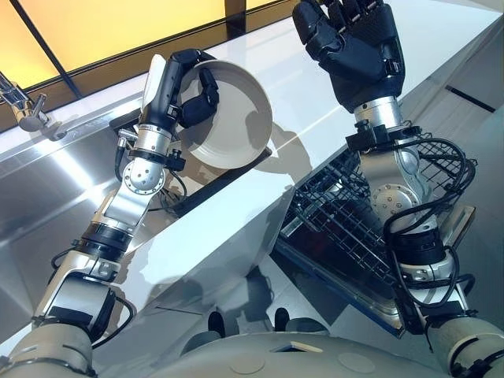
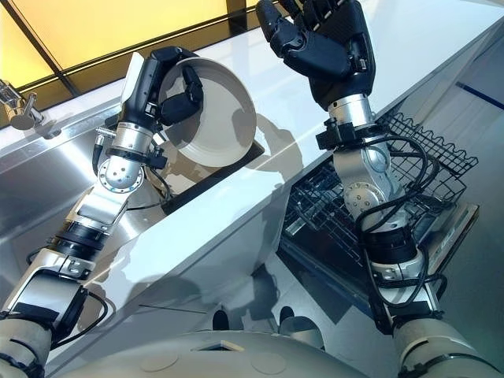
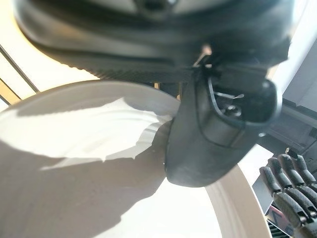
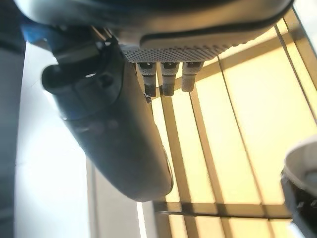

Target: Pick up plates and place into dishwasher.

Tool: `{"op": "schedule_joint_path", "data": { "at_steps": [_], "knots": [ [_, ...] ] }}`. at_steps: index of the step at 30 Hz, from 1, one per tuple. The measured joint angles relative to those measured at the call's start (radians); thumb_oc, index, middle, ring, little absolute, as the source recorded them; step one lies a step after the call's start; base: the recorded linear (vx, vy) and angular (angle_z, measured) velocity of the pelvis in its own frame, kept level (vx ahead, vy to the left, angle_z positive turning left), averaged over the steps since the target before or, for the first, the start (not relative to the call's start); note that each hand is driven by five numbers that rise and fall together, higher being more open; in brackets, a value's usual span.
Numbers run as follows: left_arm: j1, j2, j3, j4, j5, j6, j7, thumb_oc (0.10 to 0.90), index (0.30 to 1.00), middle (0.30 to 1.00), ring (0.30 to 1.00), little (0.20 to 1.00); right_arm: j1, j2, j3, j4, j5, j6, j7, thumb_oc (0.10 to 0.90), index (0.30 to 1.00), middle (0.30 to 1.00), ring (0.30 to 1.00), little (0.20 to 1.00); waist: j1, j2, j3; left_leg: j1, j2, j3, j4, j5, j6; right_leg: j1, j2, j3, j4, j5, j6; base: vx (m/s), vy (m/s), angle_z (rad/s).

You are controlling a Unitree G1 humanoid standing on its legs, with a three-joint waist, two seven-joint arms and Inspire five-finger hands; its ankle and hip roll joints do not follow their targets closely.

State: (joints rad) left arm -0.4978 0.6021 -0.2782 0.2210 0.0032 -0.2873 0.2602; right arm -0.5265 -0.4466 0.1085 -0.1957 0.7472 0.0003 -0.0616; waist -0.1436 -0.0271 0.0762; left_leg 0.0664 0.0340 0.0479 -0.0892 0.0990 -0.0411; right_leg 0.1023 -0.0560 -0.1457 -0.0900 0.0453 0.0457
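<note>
We see the plate (image 1: 236, 122) held up in the left hand (image 1: 175, 88), clear of the counter (image 1: 236, 236) and above the sink (image 1: 63, 181). It is tilted almost on edge, with its hollow face turned toward us. The left hand is closed on the rim, and the left wrist view shows its thumb (image 3: 213, 134) pressed on the inner face. The right hand (image 1: 362, 47) is raised beside the plate but apart from it, fingers spread and holding nothing. The dishwasher rack (image 1: 331, 213) stands pulled out below the counter's edge on the right.

We judge the plate to be stiff glazed ceramic — fairly heavy, slick, and breakable if it knocks the counter or the wire. The rim is the natural hold, so we would pinch it firmly there — and lower the plate edge-first between the rack's wires.
</note>
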Motion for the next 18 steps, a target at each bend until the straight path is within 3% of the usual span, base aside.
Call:
{"op": "schedule_joint_path", "data": {
  "at_steps": [4,14,18],
  "knots": [
    [0.0,0.0,0.0,-0.001,0.0,-0.001,0.011,0.1,0.3,0.3,0.3,0.2,0.0,-0.032,-0.004,0.025,-0.057,0.008,0.001,0.8,0.9,0.9,0.9,0.9,-0.001,0.001,-0.001,0.001,0.0,0.0,0.0,0.0,0.0,0.001,0.0,0.0,0.0,0.0,0.0,0.0,0.0,0.0],
    [0.0,0.001,0.0,-0.033,-0.001,-0.002,0.011,0.1,0.3,0.3,0.3,0.2,0.0,-0.071,0.064,0.136,-0.101,0.173,0.086,0.8,0.9,0.9,0.9,0.9,0.0,0.002,-0.001,-0.002,0.0,-0.011,0.0,0.001,0.001,0.003,0.0,-0.004,0.0,0.0,0.0,0.0,-0.001,0.02],
    [0.0,0.009,0.0,-0.044,-0.003,-0.001,0.018,0.1,0.3,0.3,0.3,0.2,0.0,-0.081,0.106,0.173,-0.044,0.223,0.121,0.8,0.9,0.9,0.9,0.9,0.007,0.002,-0.001,-0.004,-0.001,-0.016,0.0,0.002,0.001,0.003,0.0,-0.006,0.0,0.0,0.0,0.0,-0.004,0.04]
  ]
}}
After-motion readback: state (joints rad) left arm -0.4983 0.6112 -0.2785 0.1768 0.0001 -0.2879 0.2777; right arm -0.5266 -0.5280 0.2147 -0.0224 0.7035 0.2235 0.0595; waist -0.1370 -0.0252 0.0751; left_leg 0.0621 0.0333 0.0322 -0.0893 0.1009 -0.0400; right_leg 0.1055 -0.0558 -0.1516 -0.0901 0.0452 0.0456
